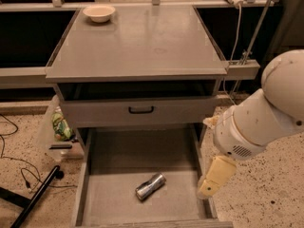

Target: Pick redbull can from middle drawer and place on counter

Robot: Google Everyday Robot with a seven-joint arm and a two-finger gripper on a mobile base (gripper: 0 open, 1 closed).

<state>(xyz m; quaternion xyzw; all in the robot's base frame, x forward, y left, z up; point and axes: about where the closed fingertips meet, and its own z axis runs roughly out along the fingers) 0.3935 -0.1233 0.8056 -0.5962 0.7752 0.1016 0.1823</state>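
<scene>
The counter [142, 46] fills the far middle of the scene, a flat grey top with a thin overhanging edge. The robot's pale arm [266, 113] enters from the right, bulky and rounded, angling down towards the cabinet's right side. Below the counter, the middle drawer [114, 194] is pulled well out towards the near side, with its grey floor bare on the left. Above it sits a grey drawer front [95, 112] with a black handle [141, 110]. The gripper [214, 178] hangs over the drawer's right wall, and it is spread wide open. The redbull can [150, 186] lies on its side on the drawer floor, left of the gripper and apart from it. A cream bowl [99, 13] stands at the counter's far left corner.
</scene>
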